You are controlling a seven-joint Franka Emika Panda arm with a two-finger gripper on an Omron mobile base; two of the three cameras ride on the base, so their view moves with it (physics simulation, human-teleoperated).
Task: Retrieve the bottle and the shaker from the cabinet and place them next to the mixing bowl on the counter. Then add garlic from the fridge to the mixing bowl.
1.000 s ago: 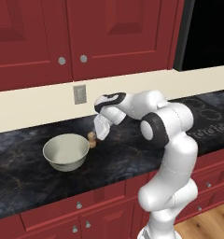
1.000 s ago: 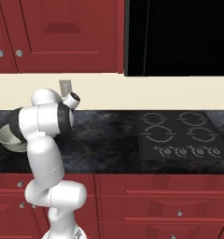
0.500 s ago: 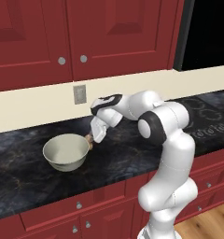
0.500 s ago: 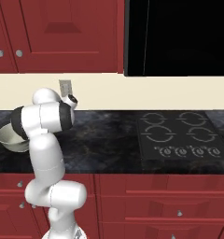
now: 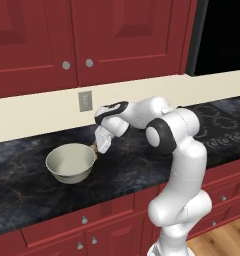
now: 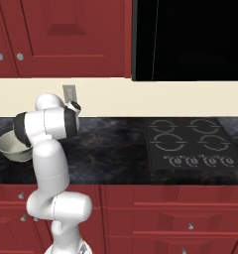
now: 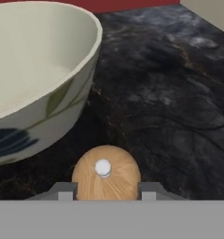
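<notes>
Shaker (image 7: pixel 106 173) sits clamped between the two dark fingertips of the gripper (image 7: pixel 106 190), its rounded tan wooden top and small silver knob facing the hand camera. The jaws are drawn in narrow against the shaker's sides, holding it. The mixing bowl (image 7: pixel 34 74), cream with a faint leaf pattern on its outer wall, lies just beside the shaker, with a narrow strip of dark stone between them in the hand view. Both are over the black marbled counter (image 7: pixel 170 93).

From the left base view the gripper (image 5: pixel 101 142) hangs low at the right rim of the mixing bowl (image 5: pixel 69 162), and a sliver of brown shaker (image 5: pixel 93 147) shows beside the white hand, close to the bowl's rim. Whether the shaker's base touches the counter (image 5: pixel 137 160) cannot be told. A grey wall outlet (image 5: pixel 85 101) is on the cream backsplash behind the bowl, below red cabinet doors (image 5: pixel 67 35).

In the right base view the bowl (image 6: pixel 11 147) peeks out left of the arm, and a black cooktop (image 6: pixel 190 146) lies well to the bowl's right
</notes>
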